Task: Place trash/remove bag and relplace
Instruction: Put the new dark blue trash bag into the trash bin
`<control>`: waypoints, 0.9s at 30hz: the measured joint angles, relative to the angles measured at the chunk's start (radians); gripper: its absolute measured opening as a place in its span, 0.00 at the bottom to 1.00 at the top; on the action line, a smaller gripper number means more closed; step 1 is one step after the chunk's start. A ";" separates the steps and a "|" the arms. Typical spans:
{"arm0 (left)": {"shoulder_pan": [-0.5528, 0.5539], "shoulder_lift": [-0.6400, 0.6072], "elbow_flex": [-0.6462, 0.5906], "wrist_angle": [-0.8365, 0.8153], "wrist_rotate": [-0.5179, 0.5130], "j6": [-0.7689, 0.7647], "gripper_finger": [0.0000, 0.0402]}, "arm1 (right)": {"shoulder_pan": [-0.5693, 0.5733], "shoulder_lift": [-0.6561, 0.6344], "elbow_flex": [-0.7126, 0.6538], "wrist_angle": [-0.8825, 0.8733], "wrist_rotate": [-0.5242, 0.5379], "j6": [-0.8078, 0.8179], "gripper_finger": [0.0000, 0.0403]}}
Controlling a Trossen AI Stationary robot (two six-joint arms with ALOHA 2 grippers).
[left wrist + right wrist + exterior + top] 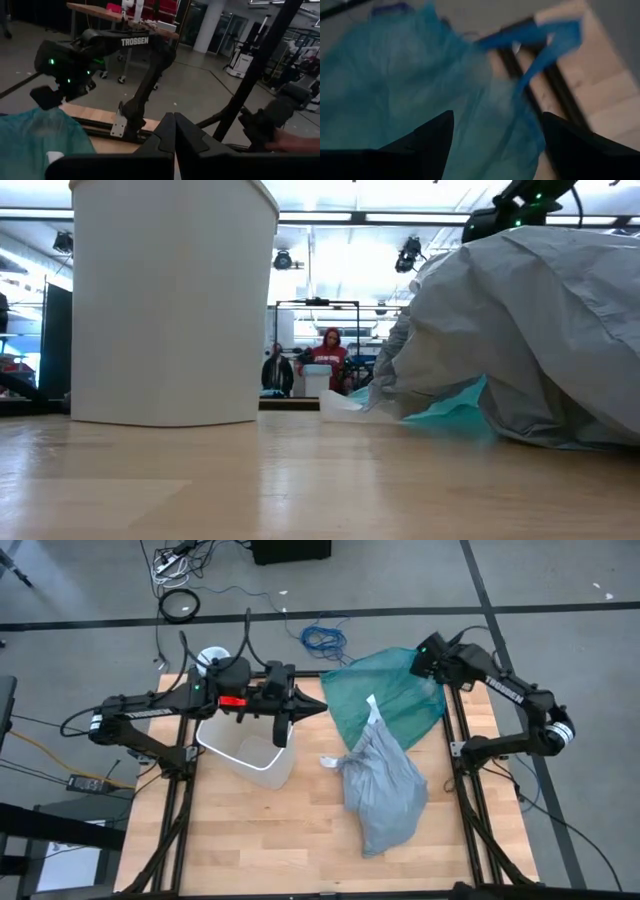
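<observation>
The grey-white bag [385, 785], filled and tied at its top [373, 712], lies on its side on the wooden table; the low view shows it as a big mound [530, 320]. Its white drawstring sticks out; the trash is hidden. The white bin [245, 745] [170, 300] stands upright on its base. My left gripper [312, 708] [173, 135] is shut on nothing, level, above the bin's far rim. My right gripper [425, 662] [497, 145] hangs open, slanting down over the far right corner of a teal-green bag [385, 695] [410, 85].
A white roll [212, 661] sits at the table's far left corner. Black frame rails [175, 800] [478, 810] run along both sides of the table. Bare wood [270, 840] lies toward the near edge. People stand in the room beyond the table [330, 355].
</observation>
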 joint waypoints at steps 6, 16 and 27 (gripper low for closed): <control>0.000 0.003 0.000 -0.024 -0.019 0.026 0.02 | -0.065 0.001 0.026 0.035 -0.005 -0.008 0.71; 0.000 0.008 -0.001 -0.042 -0.061 0.078 0.02 | -0.065 0.088 0.026 0.025 0.037 0.124 0.68; 0.000 0.008 -0.001 -0.046 -0.067 0.078 0.02 | -0.065 0.225 0.026 0.051 0.032 0.273 0.67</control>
